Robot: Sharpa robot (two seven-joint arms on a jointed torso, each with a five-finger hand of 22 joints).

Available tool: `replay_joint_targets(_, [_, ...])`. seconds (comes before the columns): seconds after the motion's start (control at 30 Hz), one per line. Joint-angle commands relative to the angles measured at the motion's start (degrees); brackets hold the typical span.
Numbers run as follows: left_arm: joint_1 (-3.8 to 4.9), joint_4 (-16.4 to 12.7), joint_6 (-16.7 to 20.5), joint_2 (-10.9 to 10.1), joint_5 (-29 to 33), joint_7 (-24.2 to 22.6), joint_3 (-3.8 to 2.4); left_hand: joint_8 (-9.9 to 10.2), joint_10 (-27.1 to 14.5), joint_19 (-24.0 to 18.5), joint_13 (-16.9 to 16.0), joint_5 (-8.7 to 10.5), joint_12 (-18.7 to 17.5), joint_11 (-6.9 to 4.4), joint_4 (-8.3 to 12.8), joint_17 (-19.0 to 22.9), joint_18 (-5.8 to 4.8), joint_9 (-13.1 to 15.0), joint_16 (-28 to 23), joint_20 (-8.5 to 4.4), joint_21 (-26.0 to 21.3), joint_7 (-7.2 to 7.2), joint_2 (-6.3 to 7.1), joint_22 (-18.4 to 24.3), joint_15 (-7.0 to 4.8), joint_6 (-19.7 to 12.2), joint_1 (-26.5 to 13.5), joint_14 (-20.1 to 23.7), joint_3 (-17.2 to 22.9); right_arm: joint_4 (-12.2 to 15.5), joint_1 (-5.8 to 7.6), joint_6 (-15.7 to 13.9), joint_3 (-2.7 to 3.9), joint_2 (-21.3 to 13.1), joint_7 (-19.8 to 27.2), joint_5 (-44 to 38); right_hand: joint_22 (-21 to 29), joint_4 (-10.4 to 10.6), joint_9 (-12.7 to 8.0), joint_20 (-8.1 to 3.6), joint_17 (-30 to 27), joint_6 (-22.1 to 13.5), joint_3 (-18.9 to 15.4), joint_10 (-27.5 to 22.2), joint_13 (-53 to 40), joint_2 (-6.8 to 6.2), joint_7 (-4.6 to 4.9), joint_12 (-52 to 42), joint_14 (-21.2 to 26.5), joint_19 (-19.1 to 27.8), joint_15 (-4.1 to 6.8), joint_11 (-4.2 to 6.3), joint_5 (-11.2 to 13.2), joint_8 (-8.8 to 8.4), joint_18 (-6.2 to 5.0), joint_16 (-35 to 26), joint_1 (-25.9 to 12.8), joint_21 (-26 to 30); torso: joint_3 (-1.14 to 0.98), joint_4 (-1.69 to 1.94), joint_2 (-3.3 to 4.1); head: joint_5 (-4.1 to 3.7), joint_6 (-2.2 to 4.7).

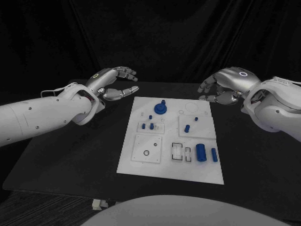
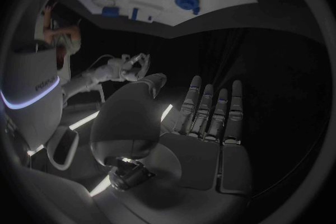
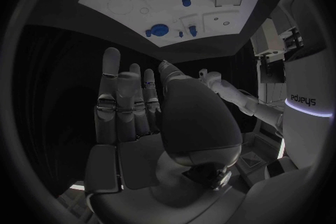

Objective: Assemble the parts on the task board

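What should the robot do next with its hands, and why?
Probably lower the right hand toward the loose blue pieces near the board's front right. Both hands hover empty past the far corners of the white task board, the left hand too, fingers apart in the wrist views. Those pieces lie on the right arm's side, so that hand seems the handier one to start.
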State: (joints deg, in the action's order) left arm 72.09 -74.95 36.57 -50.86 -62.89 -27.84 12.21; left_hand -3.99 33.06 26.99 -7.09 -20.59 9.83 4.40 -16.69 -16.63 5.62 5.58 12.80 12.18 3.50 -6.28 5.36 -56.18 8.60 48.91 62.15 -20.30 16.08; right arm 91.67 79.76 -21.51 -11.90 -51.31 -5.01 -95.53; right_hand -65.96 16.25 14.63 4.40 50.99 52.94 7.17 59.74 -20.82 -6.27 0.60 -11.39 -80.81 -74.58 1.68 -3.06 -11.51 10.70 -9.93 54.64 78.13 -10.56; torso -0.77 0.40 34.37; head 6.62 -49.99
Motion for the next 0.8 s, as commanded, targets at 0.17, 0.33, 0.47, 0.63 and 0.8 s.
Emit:
replay_joint_targets(0.17, [-1.81,-3.3,-25.5,-1.2,46.1,-22.7,0.0,1.0,-18.3,-19.8,3.9,2.51,-2.7,-4.32,-0.1,12.7,-0.62,-2.5,-9.7,-0.43,-1.2,3.91,-3.69,25.8,-3.07,-14.2,-1.3,16.6,-10.0,-2.5,-0.28,4.2,0.02,1.9,1.1,-11.8,2.5,-1.4,-4.7,-0.21,0.0,-1.5,-1.6,-2.0,5.6,-0.4,-1.46,7.1,-0.9,-2.1,0.36,-0.16,-1.9,-5.49,-0.53,-1.5,1.6,3.2,0.25,0.18,-0.02,-0.92,-0.01])
replay_joint_targets(0.33, [-2.98,-5.0,-30.8,-1.5,50.6,-24.0,0.01,1.8,-27.7,-26.2,5.3,5.52,-4.2,-7.55,-0.1,16.6,-0.34,-3.3,-12.8,0.15,-2.7,6.78,-6.63,47.0,-4.13,-26.5,-2.4,20.3,-18.4,-3.7,-1.06,5.8,0.02,2.7,1.6,-12.6,3.1,-3.4,-5.6,-0.1,0.3,-0.2,-1.2,-5.9,7.6,-0.4,-0.99,7.6,-0.2,-1.9,0.29,0.08,-4.9,-6.04,-0.51,-2.0,4.1,4.6,0.07,0.16,0.13,-1.25,-0.01])
replay_joint_targets(0.47, [-3.66,-5.8,-32.1,-1.7,52.4,-24.6,0.01,1.9,-29.7,-26.4,5.5,5.32,-3.5,-8.63,-0.1,16.6,0.52,-3.4,-12.8,1.44,-2.8,7.96,-6.88,49.2,-4.86,-28.2,-0.9,20.3,-21.9,-5.1,-2.23,7.0,0.01,3.4,2.3,-12.9,2.6,-4.2,-6.1,-0.13,9.7,0.3,-0.5,-7.5,8.3,-1.19,-0.73,7.1,-2.2,-2.2,0.3,0.17,-4.8,-6.51,-0.43,7.9,4.4,5.0,0.43,0.26,0.36,-2.27,-0.01])
replay_joint_targets(0.63, [-3.93,-6.1,-32.2,-1.9,53.1,-24.6,0.02,1.9,-30.3,-26.5,5.5,5.09,-3.0,-8.06,-0.2,16.6,0.92,-3.4,-12.8,2.13,-2.8,7.49,-6.63,49.8,-4.64,-28.7,-0.4,20.3,-22.7,-6.9,-3.67,6.6,0.01,4.1,2.9,-13.1,-0.2,-2.0,-6.1,-0.47,17.2,1.7,4.1,-5.8,7.6,-3.9,-0.37,3.2,-2.9,-3.1,0.61,0.43,4.0,-6.12,-0.41,16.7,1.1,4.3,0.85,0.42,0.43,-3.06,-0.01])
replay_joint_targets(0.8, [-4.03,-6.2,-32.8,-2.0,53.3,-24.6,0.02,1.9,-30.4,-26.5,5.5,4.8,-2.4,-7.49,-0.2,16.6,1.24,-3.4,-12.8,2.41,-2.8,7.04,-6.74,49.9,-4.14,-28.8,0.0,20.3,-22.9,-8.3,-4.97,6.2,0.01,4.7,3.4,-13.1,-1.6,-1.1,-5.5,-0.44,18.6,1.9,4.6,-4.4,6.7,-4.6,-0.24,1.1,-3.1,-3.5,0.56,0.36,4.2,-6.13,-0.28,18.5,0.0,2.7,0.91,0.38,0.57,-3.0,-0.01])
